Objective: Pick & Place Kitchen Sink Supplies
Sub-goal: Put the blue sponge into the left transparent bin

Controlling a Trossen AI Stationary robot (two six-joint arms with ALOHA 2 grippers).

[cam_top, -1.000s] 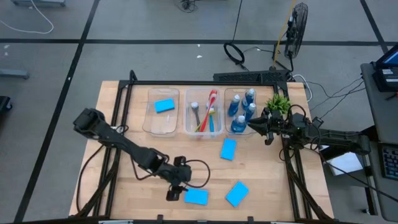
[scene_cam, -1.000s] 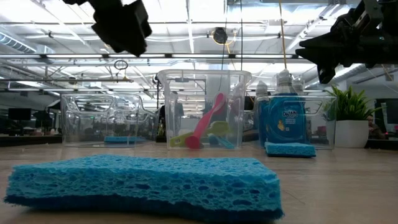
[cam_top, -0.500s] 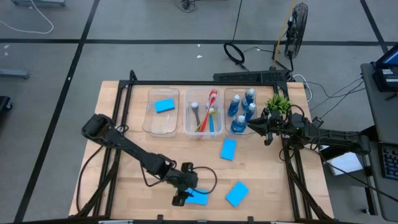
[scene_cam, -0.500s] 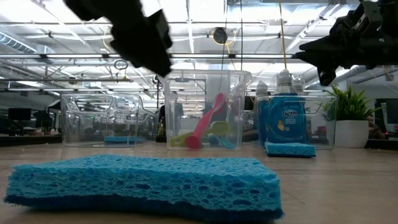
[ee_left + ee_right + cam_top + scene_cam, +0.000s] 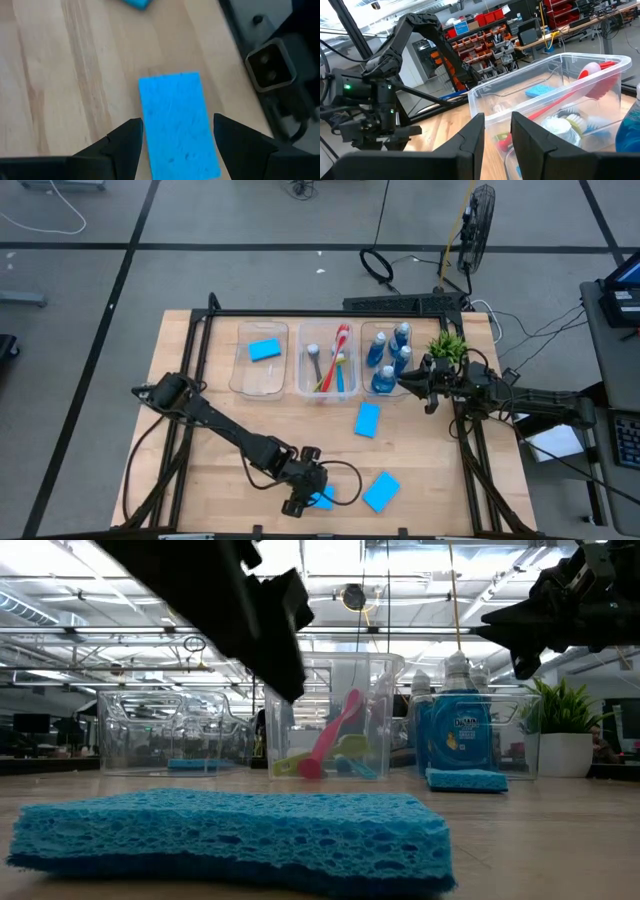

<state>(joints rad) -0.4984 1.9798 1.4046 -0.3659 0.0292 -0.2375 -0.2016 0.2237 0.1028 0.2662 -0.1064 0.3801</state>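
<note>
While sponge point(image 5: 265, 349) fills left bin point(image 5: 262, 383), brushes point(image 5: 331, 365) centre.

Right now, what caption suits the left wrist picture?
Open left gripper poised over a blue sponge lying flat on the wooden table.

1. Bare counter point(image 5: 215, 440) lies open between the bins point(image 5: 320, 360) and the front sponges.
2. The left arm point(image 5: 225, 428) slants across that stretch.
3. One sponge point(image 5: 367, 419) lies mid-counter; another sponge point(image 5: 380, 491) lies near the front.
4. The potted plant point(image 5: 447, 345) crowds the right bin's side.
</note>
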